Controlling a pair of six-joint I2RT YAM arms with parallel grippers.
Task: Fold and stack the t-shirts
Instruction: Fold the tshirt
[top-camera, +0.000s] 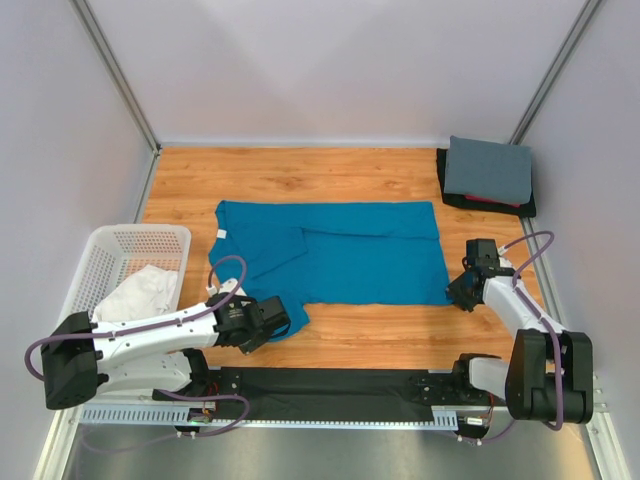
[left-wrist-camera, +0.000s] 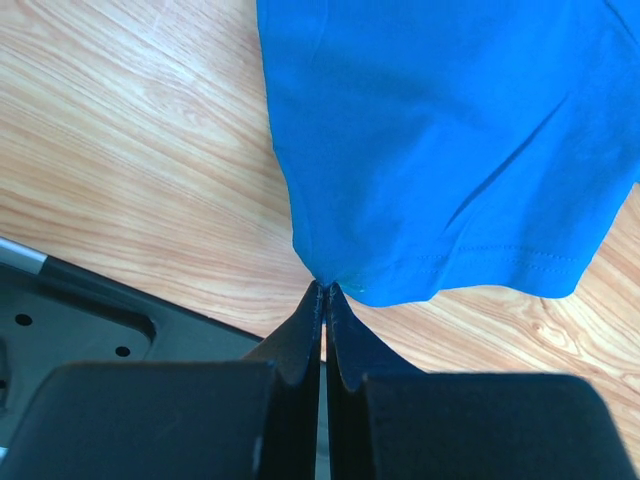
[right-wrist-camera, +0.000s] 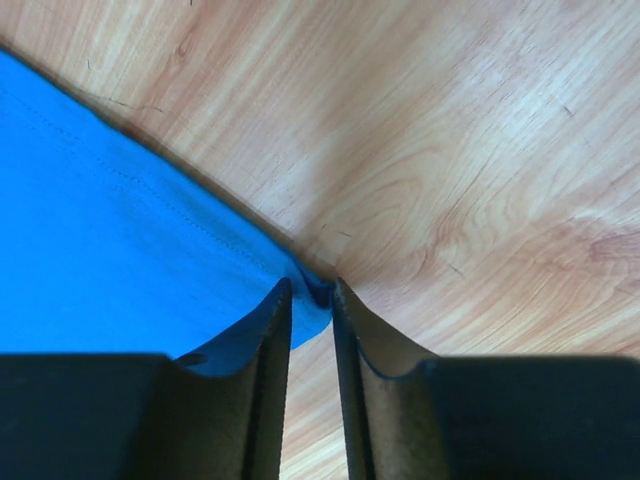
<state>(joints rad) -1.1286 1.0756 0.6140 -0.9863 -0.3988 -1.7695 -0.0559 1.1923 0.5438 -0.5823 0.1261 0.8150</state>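
**Desk:** What sits closest to the arms' bases?

**Photographer:** At 7 o'clock on the table (top-camera: 350, 175), the left gripper (left-wrist-camera: 322, 288) is pressed together on a hemmed corner of the teal t-shirt (top-camera: 340, 255). The stitched edge bunches right at its tips. At 4 o'clock, the right gripper (right-wrist-camera: 312, 285) stands narrowly apart, its two fingers straddling the shirt's near-right hem corner. A slit of bare wood shows between them below the cloth, so no firm pinch is evident there.

**Desk:** And the shirt itself?

**Photographer:** It lies flat across the middle of the table, its long side running from 9 to 3 o'clock. The collar end, with a small white tag, points toward 9. A fold line crosses its far half, and its near-left part reaches down to the left gripper.

**Desk:** What lies beyond?

**Photographer:** At 8 o'clock, by the table's left edge, a white mesh basket (top-camera: 100, 245) holds a crumpled white t-shirt (top-camera: 140, 292). Farthest off, in the 1 o'clock corner, a folded slate-grey t-shirt (top-camera: 488, 168) tops a stack. A dark t-shirt (top-camera: 446, 192) lies beneath it, and a sliver of red t-shirt (top-camera: 490, 201) shows along the stack's near edge.
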